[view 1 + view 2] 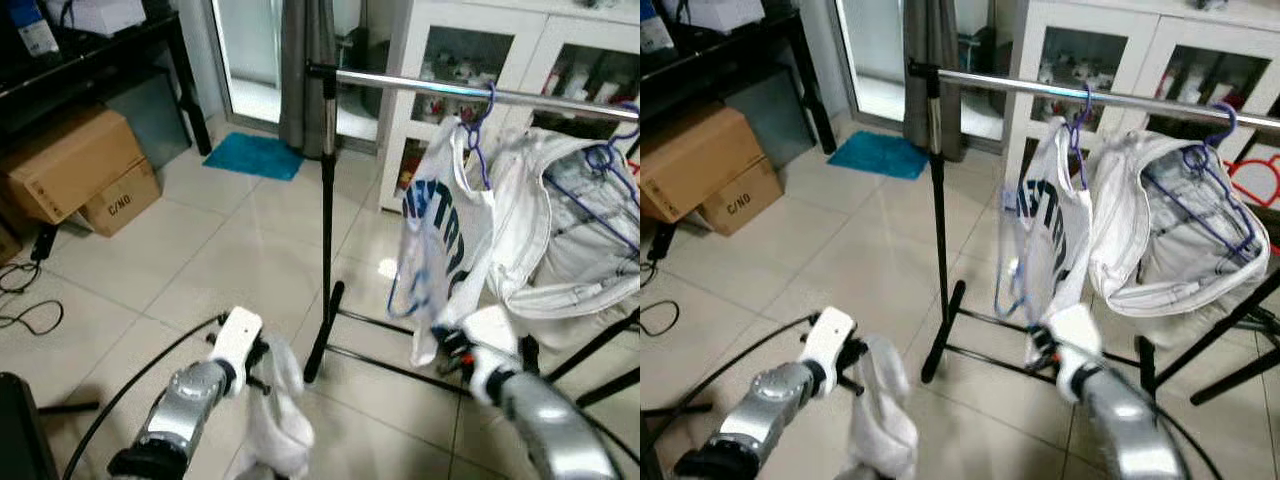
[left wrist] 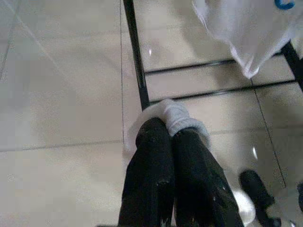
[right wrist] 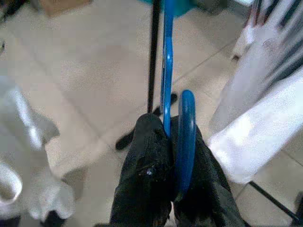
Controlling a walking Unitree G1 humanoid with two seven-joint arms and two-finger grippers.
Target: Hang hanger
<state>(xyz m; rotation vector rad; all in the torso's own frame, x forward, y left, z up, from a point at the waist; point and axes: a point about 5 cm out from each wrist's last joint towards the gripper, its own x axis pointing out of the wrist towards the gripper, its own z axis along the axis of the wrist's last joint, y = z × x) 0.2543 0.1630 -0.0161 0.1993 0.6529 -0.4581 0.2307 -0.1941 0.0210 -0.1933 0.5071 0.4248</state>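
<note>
My right gripper is shut on a blue hanger, low in front of the clothes rack. The hanger rises from that gripper beside a hung white T-shirt with blue print. My left gripper is shut on a white garment, which droops below it near the floor, left of the rack post. The chrome rail runs across above. It carries the T-shirt and a white jacket, each on its own blue hanger.
The rack's black base bars lie on the tiled floor between my arms. Cardboard boxes and loose cables sit at the left. A blue mat lies by the door, and a white cabinet stands behind the rail.
</note>
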